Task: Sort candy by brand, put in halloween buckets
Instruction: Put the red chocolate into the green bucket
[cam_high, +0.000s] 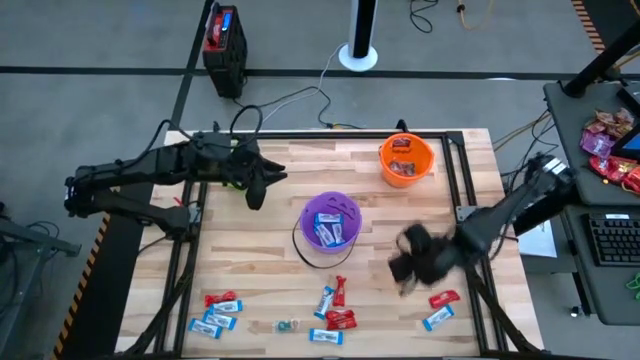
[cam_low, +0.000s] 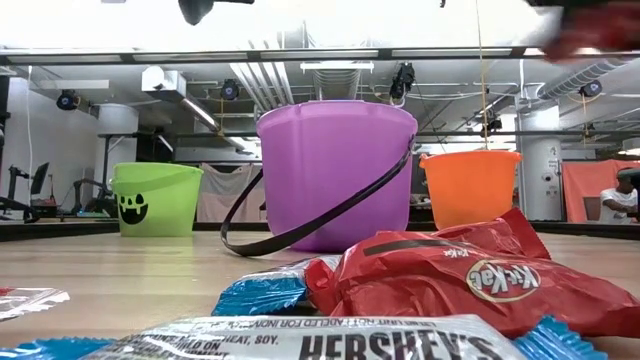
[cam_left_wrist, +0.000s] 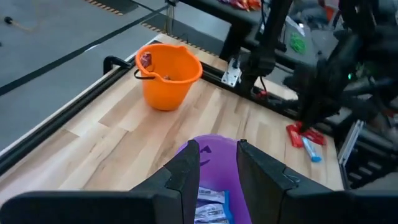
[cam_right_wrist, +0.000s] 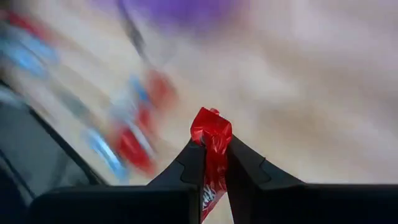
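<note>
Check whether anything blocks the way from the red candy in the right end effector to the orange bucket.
Nothing visible does. The right end effector holds the red candy above bare table, and the orange bucket stands open-topped beyond it; the purple bucket sits off to the side.

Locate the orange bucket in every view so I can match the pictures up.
High view: orange bucket near the table's far edge, right of centre.
Low view: right of centre, behind the big purple bucket.
Left wrist view: upper left, beyond the purple bucket.
Right wrist view: not in it.
Shared landmark: the purple bucket, seen as a purple blur in the right wrist view.
</note>
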